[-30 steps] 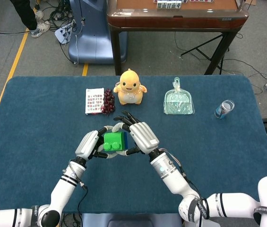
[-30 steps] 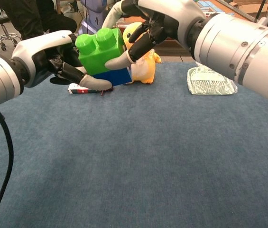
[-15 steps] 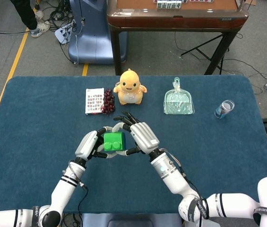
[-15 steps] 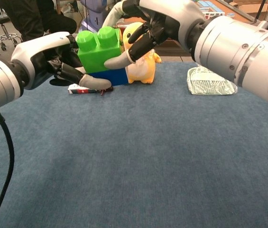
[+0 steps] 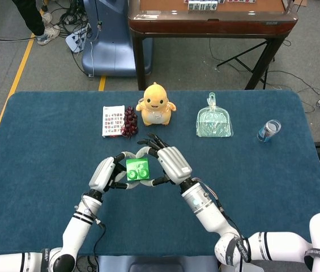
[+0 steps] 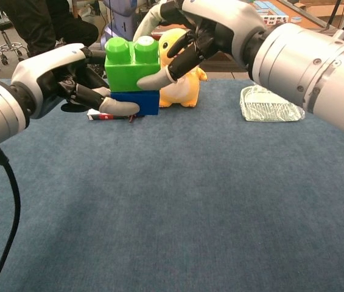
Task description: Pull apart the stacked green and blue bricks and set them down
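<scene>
The left hand [image 6: 68,76] and right hand [image 6: 211,27] both hold the stack. The green brick [image 6: 133,64] sits on the blue brick [image 6: 140,102], above the bench [image 6: 178,201].

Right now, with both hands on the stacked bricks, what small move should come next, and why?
Probably lift the green plastic brick straight up with the right robot hand while the left robot hand holds the blue plastic brick down: the two are still joined and upright, each hand touching its own brick.

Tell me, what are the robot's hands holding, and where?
Both hold the stacked bricks: the right hand grips the green brick on top, the left hand the blue brick underneath.
</scene>
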### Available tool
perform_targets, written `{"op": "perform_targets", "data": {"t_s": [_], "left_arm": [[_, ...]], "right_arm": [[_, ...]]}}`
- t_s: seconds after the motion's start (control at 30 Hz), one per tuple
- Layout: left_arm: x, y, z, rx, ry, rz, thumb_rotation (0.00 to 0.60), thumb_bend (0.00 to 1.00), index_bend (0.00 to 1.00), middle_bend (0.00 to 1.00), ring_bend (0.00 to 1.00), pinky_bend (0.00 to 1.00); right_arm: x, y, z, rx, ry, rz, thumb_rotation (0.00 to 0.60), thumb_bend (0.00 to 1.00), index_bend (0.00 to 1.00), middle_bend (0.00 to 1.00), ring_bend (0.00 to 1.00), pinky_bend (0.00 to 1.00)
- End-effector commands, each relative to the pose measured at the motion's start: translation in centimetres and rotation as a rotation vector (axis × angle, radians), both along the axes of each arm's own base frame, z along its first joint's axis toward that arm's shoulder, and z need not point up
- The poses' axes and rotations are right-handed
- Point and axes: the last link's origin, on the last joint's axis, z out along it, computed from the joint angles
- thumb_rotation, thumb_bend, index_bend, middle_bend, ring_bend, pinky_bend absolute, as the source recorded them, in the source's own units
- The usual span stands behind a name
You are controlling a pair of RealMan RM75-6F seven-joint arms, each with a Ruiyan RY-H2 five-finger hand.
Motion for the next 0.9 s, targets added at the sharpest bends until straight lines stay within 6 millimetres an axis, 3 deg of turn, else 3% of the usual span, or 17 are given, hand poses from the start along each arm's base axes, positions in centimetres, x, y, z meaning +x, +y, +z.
{"op": "perform_targets", "data": {"t_s": [0.03,0.37,0.6,0.73,0.8,0.87,0.9], "left_arm": [[-0.1,-0.1,-0.1,-0.002,0.005,0.003,0.6,0.27,0.79,1.0,1.0,1.0],[-0.7,0.0,-0.5,-0.006,0.041,0.01,0.6,0.27,0.79,1.0,1.0,1.0],[-1.4,-0.4,-1.6,0.001,0.218,-0.056,0.6,0.27,0.77,1.0,1.0,1.0],[-1.4,-0.7,-2.2,0.002,0.34,-0.12,0.6,0.27,0.64,1.0,1.0,1.0],[-1.3,-0.7,-2.4,0.008,0.397,-0.145,0.6,0.27,0.48,1.0,1.0,1.0],[-1.0,-0.7,-2.6,0.03,0.441,-0.17,0.6,0.27,0.38,1.0,1.0,1.0],[-0.8,-0.7,-2.6,0.046,0.45,-0.179,0.6,0.27,0.33,1.0,1.0,1.0]], "right_arm": [[0.0,0.0,0.2,-0.003,-0.007,0.002,0.6,0.16,0.65,0.2,0.03,0.22],[-0.5,0.2,1.8,-0.04,-0.049,0.006,0.6,0.16,0.65,0.2,0.03,0.22],[-4.7,-0.7,2.2,-0.074,0.054,-0.082,0.6,0.16,0.65,0.2,0.03,0.22],[-7.4,-1.1,1.7,-0.083,0.129,-0.129,0.6,0.16,0.65,0.2,0.03,0.22],[-8.7,-1.3,1.5,-0.089,0.167,-0.143,0.6,0.15,0.64,0.2,0.03,0.22],[-9.8,-1.4,1.2,-0.095,0.203,-0.157,0.6,0.11,0.55,0.2,0.03,0.22],[-10.3,-1.5,1.2,-0.096,0.215,-0.165,0.6,0.06,0.46,0.2,0.03,0.22]]}}
